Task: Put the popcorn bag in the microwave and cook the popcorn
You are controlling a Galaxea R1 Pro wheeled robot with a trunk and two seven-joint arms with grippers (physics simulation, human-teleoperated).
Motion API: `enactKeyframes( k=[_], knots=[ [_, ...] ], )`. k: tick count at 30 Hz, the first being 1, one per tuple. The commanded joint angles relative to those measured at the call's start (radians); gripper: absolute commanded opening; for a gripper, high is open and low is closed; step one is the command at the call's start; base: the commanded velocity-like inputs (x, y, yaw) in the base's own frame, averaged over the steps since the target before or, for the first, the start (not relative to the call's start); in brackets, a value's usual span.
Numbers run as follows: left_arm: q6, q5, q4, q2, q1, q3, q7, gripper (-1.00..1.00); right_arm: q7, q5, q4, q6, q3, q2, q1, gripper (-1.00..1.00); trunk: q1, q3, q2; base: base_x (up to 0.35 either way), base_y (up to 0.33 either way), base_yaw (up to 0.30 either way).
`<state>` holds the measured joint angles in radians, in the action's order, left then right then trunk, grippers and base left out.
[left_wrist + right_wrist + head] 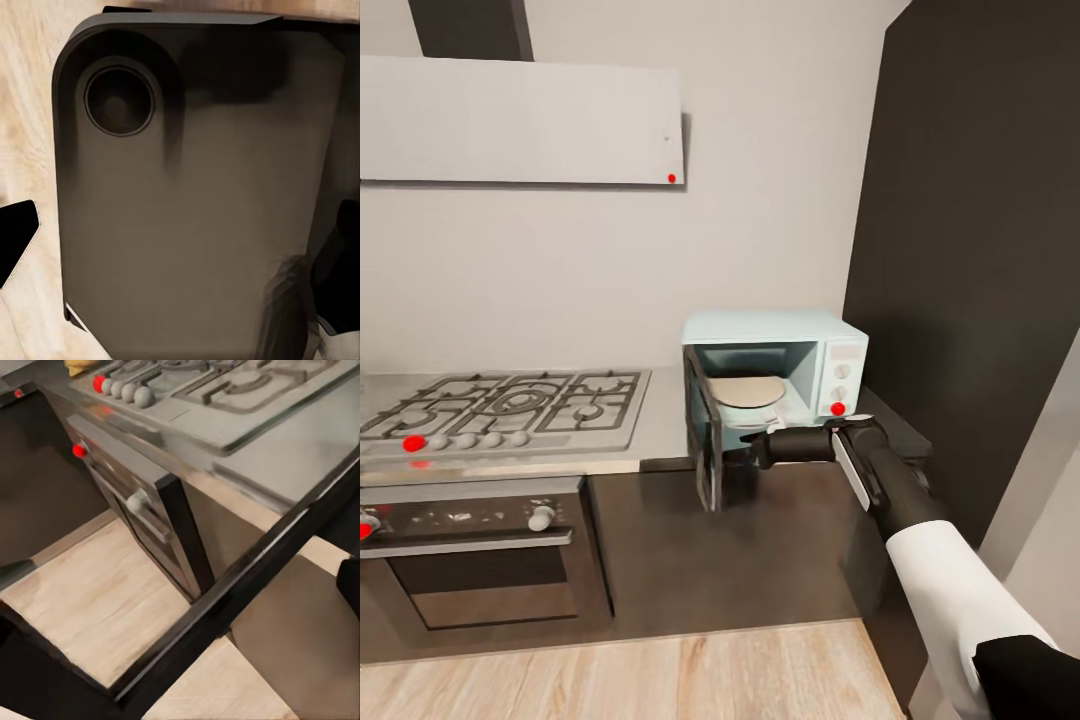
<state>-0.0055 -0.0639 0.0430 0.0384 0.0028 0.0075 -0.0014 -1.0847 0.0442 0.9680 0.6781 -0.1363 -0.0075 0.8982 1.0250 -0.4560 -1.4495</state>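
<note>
While the microwave (775,375) door (705,440) stands swung open toward the room, the right gripper (758,450) is stretched out to the door's free edge, so the step in hand looks like door opening, ahead of loading. Microwave sits at the right end of the countertop (660,425), cavity exposed, pale round turntable (745,390) inside, nothing on it. Popcorn bag not identifiable; a small yellowish-tan shape (81,366) at the edge of the right wrist view, past the hob (510,405) knobs, might be it but too cropped to tell. Can't tell how wide the right fingers are spread or whether they grip the door: head view is too dark and small there. Right wrist view adds what the head view lacks: the dark door frame (232,585) runs diagonally close across the camera, a dark fingertip (349,585) just beside it, and through the glass the oven (480,550) front, hob and wood floor (660,680). Left wrist view gives a dark rounded panel (187,210) of the robot's own body over floor, dark finger tips (16,240) at both borders, apparently spread with nothing between. Next move, I judge: release the door, turn or drive to find the bag, pick it up.
</note>
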Motion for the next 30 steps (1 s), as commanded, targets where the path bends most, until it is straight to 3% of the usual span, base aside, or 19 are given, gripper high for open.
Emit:
enactKeyframes(
  k=[1, 19, 30],
  knots=[
    [-0.001, -0.007, 0.001, 0.000, 0.000, 0.000, 0.000, 1.00, -0.005, 0.004, 0.001, 0.006, 0.000, -0.001, 0.001, 1.00, 0.000, -0.001, -0.001, 0.000, 0.187, 0.000],
    [-0.001, -0.007, 0.002, 0.000, 0.000, 0.000, 0.000, 1.00, 0.022, 0.011, 0.000, 0.006, 0.000, -0.002, 0.001, 1.00, 0.000, -0.001, -0.001, 0.000, 0.169, 0.000],
    [-0.001, -0.007, 0.001, 0.000, 0.000, 0.000, 0.000, 1.00, 0.032, 0.021, 0.000, 0.006, 0.003, -0.003, 0.001, 1.00, 0.000, -0.001, -0.001, 0.000, 0.028, 0.000]
  ],
)
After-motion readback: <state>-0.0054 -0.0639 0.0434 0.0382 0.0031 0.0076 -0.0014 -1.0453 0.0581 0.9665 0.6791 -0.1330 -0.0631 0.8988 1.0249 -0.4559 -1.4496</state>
